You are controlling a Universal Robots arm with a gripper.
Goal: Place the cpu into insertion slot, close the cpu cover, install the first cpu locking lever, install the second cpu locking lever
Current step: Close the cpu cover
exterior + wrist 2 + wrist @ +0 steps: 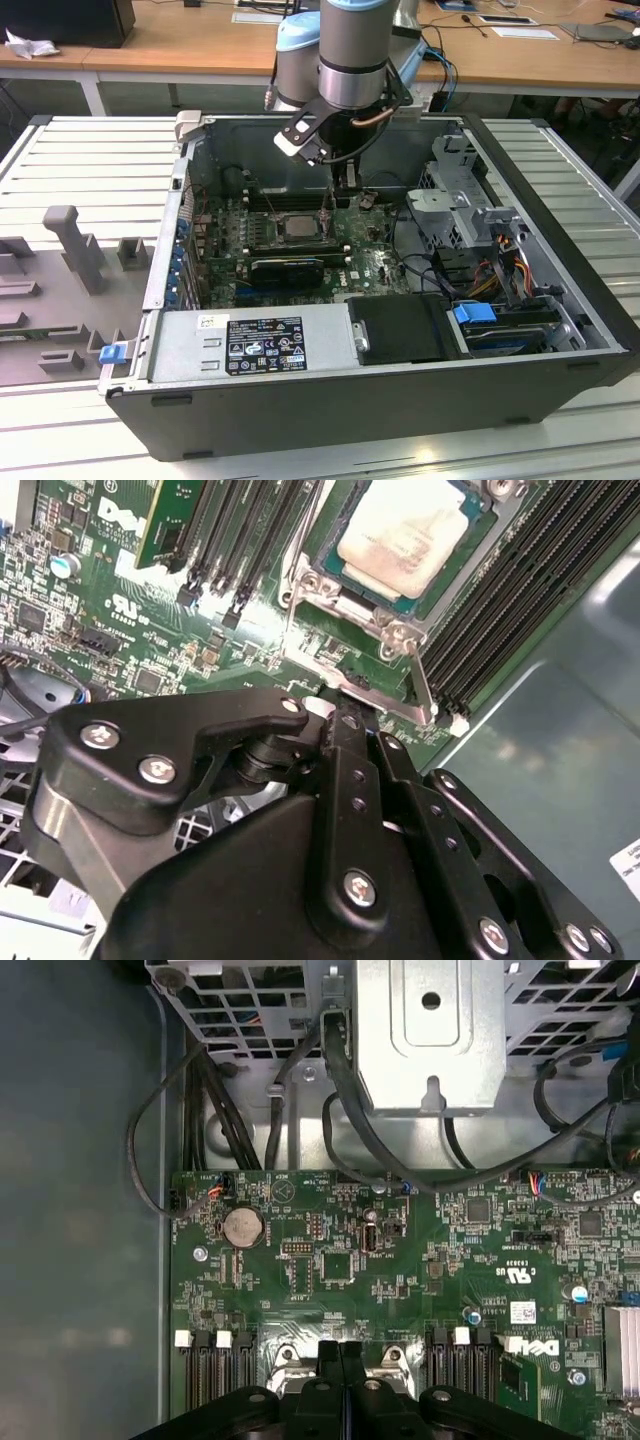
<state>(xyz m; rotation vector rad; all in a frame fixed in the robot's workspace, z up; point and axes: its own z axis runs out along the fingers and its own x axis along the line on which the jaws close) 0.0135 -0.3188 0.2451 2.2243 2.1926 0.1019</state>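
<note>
Gripper clenched shut — in the second wrist view the cpu sits in the insertion slot.

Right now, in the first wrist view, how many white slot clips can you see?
4 clips: two side by side on the memory slots nearer the case wall, two on the slots across the tool. The tool may hide more.
</note>
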